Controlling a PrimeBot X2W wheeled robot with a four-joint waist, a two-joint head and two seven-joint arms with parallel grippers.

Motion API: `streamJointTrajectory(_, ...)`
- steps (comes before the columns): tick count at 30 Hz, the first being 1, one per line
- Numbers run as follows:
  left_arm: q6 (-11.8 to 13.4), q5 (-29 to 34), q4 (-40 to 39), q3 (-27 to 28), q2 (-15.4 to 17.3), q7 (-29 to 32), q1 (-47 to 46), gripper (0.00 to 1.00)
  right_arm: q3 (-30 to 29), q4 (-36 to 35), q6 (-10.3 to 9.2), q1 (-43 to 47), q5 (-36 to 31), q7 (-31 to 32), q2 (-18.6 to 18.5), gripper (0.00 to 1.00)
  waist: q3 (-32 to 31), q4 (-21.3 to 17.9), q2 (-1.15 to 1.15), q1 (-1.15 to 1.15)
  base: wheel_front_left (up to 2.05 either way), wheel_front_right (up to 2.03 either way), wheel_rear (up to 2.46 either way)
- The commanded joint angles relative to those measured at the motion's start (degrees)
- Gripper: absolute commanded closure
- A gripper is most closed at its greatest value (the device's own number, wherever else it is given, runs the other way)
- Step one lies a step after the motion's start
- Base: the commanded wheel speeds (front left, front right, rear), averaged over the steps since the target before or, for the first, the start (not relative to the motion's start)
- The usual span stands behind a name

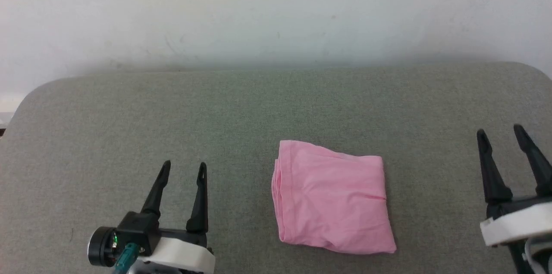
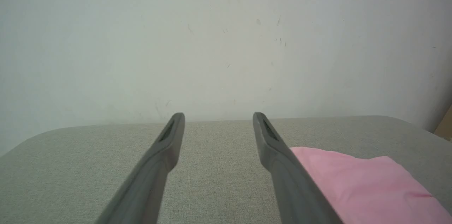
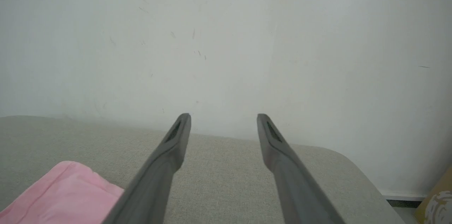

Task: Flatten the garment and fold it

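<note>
The light pink garment (image 1: 332,198) lies folded into a compact, roughly square stack on the grey padded table (image 1: 241,105), with layered edges along its left side. Waistband, legs and label are hidden inside the fold. My left gripper (image 1: 183,168) hovers open to the left of it, nothing between its fingers; in the left wrist view the garment (image 2: 367,185) sits to the right of that gripper (image 2: 218,117). My right gripper (image 1: 500,131) stands open well to the right; in the right wrist view the garment (image 3: 63,195) shows at the lower left of that gripper (image 3: 223,118).
A pale wall (image 1: 276,11) rises right behind the table's far edge. The table's corners are rounded at far left (image 1: 34,92) and far right (image 1: 534,71). A tan object (image 3: 436,203) stands on the floor beyond the right corner.
</note>
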Motion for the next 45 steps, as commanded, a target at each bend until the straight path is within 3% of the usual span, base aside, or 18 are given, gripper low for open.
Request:
streamJointTrajectory(1, -0.3, -0.1, -0.3, 0.0, -0.2, -0.3, 0.9, 0.00, -0.9, -1.0, -0.06, 1.5, -0.6, -0.8, 1.6, 0.00, 0.1, 0.0, 0.00, 0.00, 0.00, 0.00, 0.00)
streamJointTrajectory(4, -0.2, 0.2, -0.3, -0.5, -0.2, -0.3, 1.5, 0.00, -2.9, -2.8, -0.06, 4.5, -0.6, -2.3, 5.8, 0.00, 0.2, 0.0, 0.00, 0.00, 0.00, 0.00, 0.00)
streamJointTrajectory(8, -0.1, 0.9, 0.3, -1.0, -0.3, -0.3, 1.8, 0.00, -3.4, -3.5, -0.06, 7.1, -1.2, -3.0, 8.3, 0.00, 0.1, 0.1, 0.00, 0.00, 0.00, 0.00, 0.00)
streamJointTrajectory(20, -0.2, 1.0, 1.4, -1.6, -0.3, -0.3, 2.0, 0.00, -1.3, -4.1, -0.06, 8.9, -0.3, -1.1, 8.6, 0.00, 0.0, 1.0, 0.00, 0.00, 0.00, 0.00, 0.00)
streamJointTrajectory(23, -0.4, 1.0, 1.4, -1.8, -0.3, -0.3, 1.7, 0.00, 1.4, -4.3, -0.06, 9.3, 3.5, 4.6, 6.8, 0.00, 0.6, 1.5, 0.00, 0.00, 0.00, 0.00, 0.00)
streamJointTrajectory(31, -0.8, 1.4, 1.6, -2.1, -0.3, -0.3, 0.1, 0.00, 8.4, -6.5, -0.06, 6.8, 20.6, 27.9, -1.3, 0.00, 4.1, 3.1, 0.00, 0.00, 0.00, 0.00, 0.00)
streamJointTrajectory(34, -0.8, 1.5, 1.8, -2.7, -0.3, -0.3, -1.0, 0.00, 7.8, -5.0, -0.06, 3.9, 26.5, 35.5, -1.2, 0.00, 5.6, 4.2, 0.00, 0.00, 0.00, 0.00, 0.00)
streamJointTrajectory(38, -0.6, 1.5, 2.1, -4.0, -0.3, -0.3, -2.5, 0.00, 7.1, -1.2, -0.06, 0.3, 29.1, 42.7, -0.3, 0.00, 7.4, 6.1, 0.00, 0.00, 0.00, 0.00, 0.00)
streamJointTrajectory(45, 0.1, 1.5, 2.4, -5.4, -0.3, -0.3, -4.2, 0.00, 6.7, 6.9, -0.06, -5.2, 28.4, 46.9, 1.9, 0.00, 9.7, 9.4, 0.00, 0.00, 0.00, 0.00, 0.00)
